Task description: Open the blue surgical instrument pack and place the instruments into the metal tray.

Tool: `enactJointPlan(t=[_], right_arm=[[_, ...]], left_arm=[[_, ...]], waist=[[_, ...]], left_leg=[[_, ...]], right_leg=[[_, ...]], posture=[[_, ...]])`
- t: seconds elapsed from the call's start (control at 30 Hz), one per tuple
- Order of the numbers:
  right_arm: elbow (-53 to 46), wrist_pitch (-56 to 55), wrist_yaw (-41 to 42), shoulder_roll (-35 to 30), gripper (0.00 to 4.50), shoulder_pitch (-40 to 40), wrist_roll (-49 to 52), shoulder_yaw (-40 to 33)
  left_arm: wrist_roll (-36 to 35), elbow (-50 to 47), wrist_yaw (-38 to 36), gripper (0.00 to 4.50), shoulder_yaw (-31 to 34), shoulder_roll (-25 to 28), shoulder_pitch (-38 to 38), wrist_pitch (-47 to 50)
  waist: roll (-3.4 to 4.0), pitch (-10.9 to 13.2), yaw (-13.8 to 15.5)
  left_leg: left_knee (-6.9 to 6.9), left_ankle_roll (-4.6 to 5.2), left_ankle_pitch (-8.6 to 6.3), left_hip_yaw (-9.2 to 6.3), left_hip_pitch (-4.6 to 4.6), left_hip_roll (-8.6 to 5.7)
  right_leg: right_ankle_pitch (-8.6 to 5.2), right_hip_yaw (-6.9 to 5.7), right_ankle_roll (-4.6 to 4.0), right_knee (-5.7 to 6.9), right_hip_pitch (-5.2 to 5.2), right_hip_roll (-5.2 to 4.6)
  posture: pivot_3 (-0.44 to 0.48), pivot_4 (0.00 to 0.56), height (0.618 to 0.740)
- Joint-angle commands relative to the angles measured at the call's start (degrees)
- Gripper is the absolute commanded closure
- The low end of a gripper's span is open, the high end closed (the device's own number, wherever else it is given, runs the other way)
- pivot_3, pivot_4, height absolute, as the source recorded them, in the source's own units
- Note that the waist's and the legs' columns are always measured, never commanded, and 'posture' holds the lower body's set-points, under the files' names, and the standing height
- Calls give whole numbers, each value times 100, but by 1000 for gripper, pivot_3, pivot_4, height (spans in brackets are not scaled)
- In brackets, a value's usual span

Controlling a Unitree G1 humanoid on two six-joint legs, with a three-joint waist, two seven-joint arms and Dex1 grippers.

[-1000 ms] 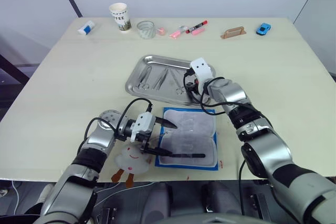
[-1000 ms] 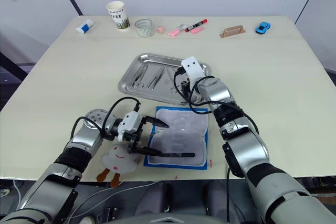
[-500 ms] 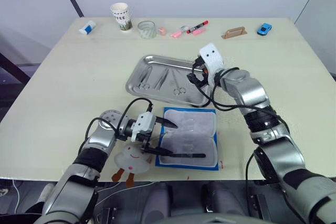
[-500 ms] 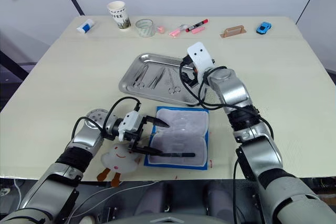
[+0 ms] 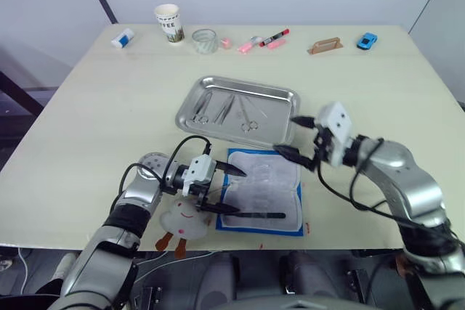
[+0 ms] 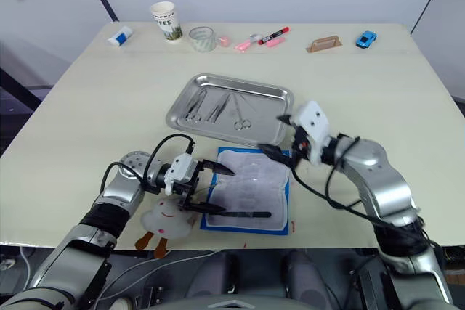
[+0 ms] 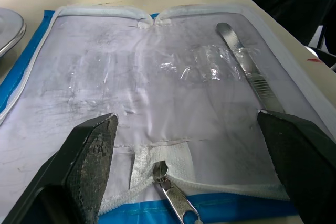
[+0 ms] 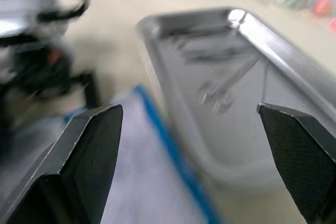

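The blue surgical instrument pack (image 5: 263, 192) lies open near the table's front edge, grey-white lining up. One slim dark instrument (image 5: 258, 215) lies along its near edge; in the left wrist view it shows as a flat silvery tool (image 7: 245, 62). My left gripper (image 5: 228, 189) is open at the pack's left edge, its fingers spread over the lining (image 7: 157, 93). The metal tray (image 5: 280, 95) sits behind the pack with four instruments (image 5: 245, 115) in it. My right gripper (image 5: 295, 136) hangs open and empty by the tray's near right corner, above the pack's far right corner.
A white plush toy (image 5: 182, 219) lies under my left wrist. Along the far edge stand a white tube (image 5: 121, 38), a paper cup (image 5: 167, 22), a glass (image 5: 205, 40), pink and red markers (image 5: 265, 39), a wooden piece (image 5: 325, 46) and a blue toy car (image 5: 365, 40).
My right gripper has drawn back from over the tray's right end toward me and to the right, still moving beside the tray's near right corner. The left gripper and the pack have stayed put.
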Motion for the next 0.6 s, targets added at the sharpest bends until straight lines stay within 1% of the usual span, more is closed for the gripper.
enactJointPlan(t=[0.03, 0.2, 0.27, 0.33, 0.47, 0.6], right_arm=[[-633, -197, 343, -344, 22, 350, 416, -305], [-1039, -427, 775, -859, 22, 1138, 734, -500], [-1150, -535, 875, -1054, 22, 1401, 716, -487], [-1154, -825, 1020, -1259, 22, 1617, 495, -330], [-859, -1361, 1083, -1436, 22, 1646, -65, 211], [-613, -1552, 1055, -1406, 22, 1443, -448, 687]], left_arm=[[308, 303, -212, 0, -200, 68, 169, -2], [281, 313, -212, 0, -232, 102, 174, -27], [277, 329, -212, 0, -234, 110, 161, -31], [280, 348, -212, 0, -239, 120, 150, -40], [291, 346, -212, 0, -243, 102, 135, -26], [275, 325, -212, 0, -243, 116, 125, -1]], waist=[[2, -1, -3], [1, 0, 1], [1, -1, 1], [1, -1, 0], [1, -1, 0], [1, -1, 1]], left_leg=[[0, 0, 0, -2, 2, 1], [-1, 0, 0, -3, 0, 2], [-1, 0, 0, -3, 1, 2], [-1, 0, 0, -4, 2, 2], [-1, 0, 0, -3, 4, 2], [0, 0, 0, -4, 4, 2]], right_leg=[[-1, 0, 0, 1, 0, 3], [-1, 0, 0, -3, 1, 6], [-2, 0, 0, -3, 2, 5], [-2, 0, 1, -2, 2, 6], [-9, 0, 12, -3, 2, 7], [-11, 1, 16, -2, 2, 8]], posture=[[0, 150, 728], [0, 150, 728], [0, 150, 728], [0, 150, 728], [0, 150, 728], [0, 150, 728]])
